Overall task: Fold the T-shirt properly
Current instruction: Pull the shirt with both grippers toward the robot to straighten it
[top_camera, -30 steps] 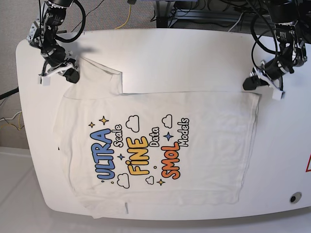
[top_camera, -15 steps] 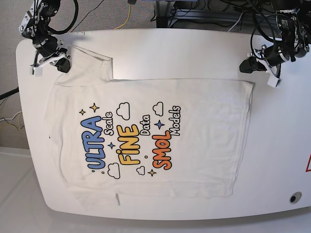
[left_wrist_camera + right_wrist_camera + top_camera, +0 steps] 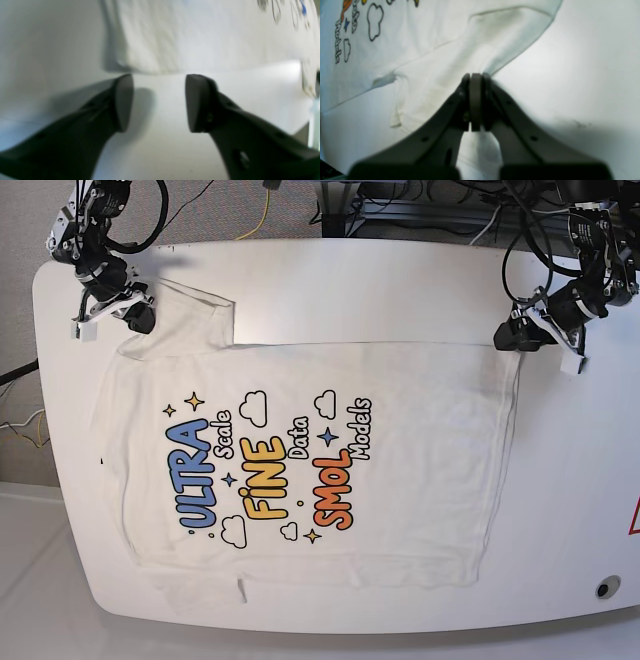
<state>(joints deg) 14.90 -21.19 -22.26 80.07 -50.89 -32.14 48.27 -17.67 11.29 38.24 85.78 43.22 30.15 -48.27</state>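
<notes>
The T-shirt [image 3: 300,470] lies flat, print up, across the middle of the white table [image 3: 400,290], its hem reaching close to the front edge. The printed words run nearly front to back, with clouds and stars around them. One sleeve stretches toward the table's far left corner as the base view shows it. There the right gripper [image 3: 475,82] is clamped tight on the sleeve cloth, fabric bunching at its tips and passing under its fingers. At the table's far right side, the left gripper [image 3: 158,100] sits just off the shirt's corner with its jaws spread apart and nothing between them; the cloth edge lies just beyond the fingertips [image 3: 123,100] on bare table
</notes>
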